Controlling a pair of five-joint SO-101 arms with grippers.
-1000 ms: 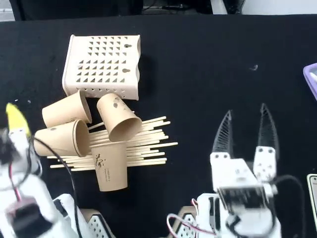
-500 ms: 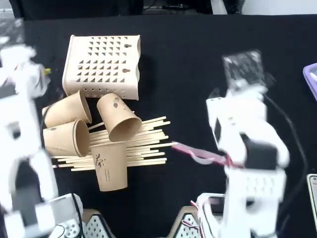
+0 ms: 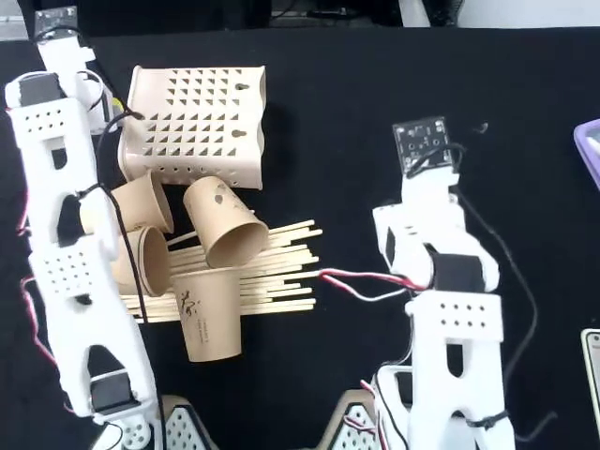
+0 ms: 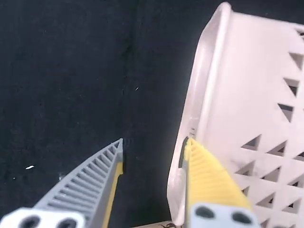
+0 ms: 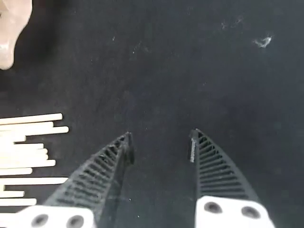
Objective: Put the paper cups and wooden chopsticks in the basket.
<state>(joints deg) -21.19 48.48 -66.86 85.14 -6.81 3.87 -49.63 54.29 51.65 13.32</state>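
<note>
The left pincer (image 4: pixel 153 142) stands open, one finger against the side wall of the basket (image 3: pixel 197 122). Just beside the basket, the paper cups (image 3: pixel 225 225) lie on the chopsticks (image 3: pixel 281 267). Their long axis points toward the open right pincer (image 5: pixel 160 137), which is farther away, I think.

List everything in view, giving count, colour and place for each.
basket: one, cream, far left of the table, a perforated wall facing up.
paper cups: four, brown, on their sides just in front of the basket, over the chopsticks.
wooden chopsticks: a pile, too many to count, pale wood, under the cups.
table: one, black.
purple object: one, cut off at the right edge.
left hand: one, grey and yellow fingers, open, at the basket's rim.
right hand: one, black fingers, open, above bare table beside the chopstick tips.
</note>
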